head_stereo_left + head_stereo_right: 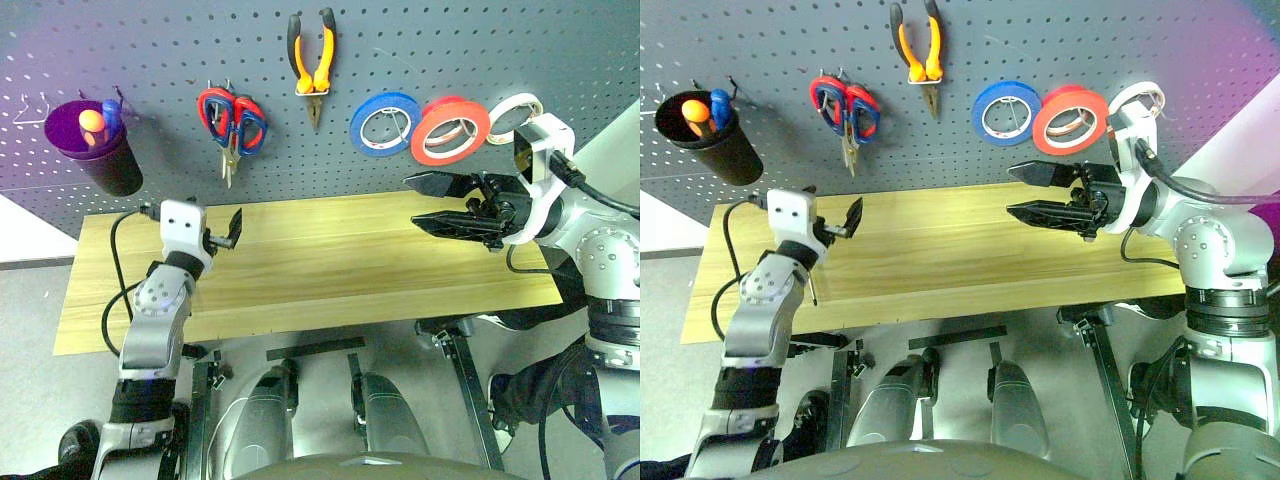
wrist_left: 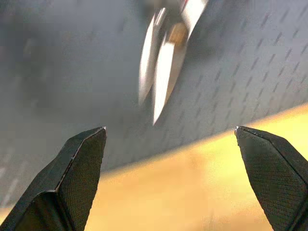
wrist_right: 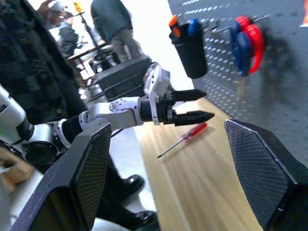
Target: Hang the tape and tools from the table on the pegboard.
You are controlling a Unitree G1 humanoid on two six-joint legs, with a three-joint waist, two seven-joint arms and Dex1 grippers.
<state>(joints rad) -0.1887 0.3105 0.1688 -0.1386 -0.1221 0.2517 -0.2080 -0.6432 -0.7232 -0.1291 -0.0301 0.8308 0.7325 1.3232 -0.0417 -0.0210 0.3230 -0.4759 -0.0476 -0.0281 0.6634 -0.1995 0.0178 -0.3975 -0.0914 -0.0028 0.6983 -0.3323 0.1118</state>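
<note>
Orange-red tape roll (image 1: 450, 130): hangs on the dark grey pegboard (image 1: 150, 50), between a blue roll (image 1: 384, 123) and a white roll (image 1: 514, 117).
Yellow-handled pliers (image 1: 312, 62): hang high on the pegboard.
Small red-handled screwdriver (image 3: 184, 139): lies on the light wooden table (image 1: 330, 265), near its left end.
Left gripper (image 1: 222, 231): wide open, holds nothing, over the left end.
Right gripper (image 1: 432, 203): open, holds nothing, over the right end.

Grey floor (image 1: 30, 300), white wall (image 3: 154, 24)
</note>
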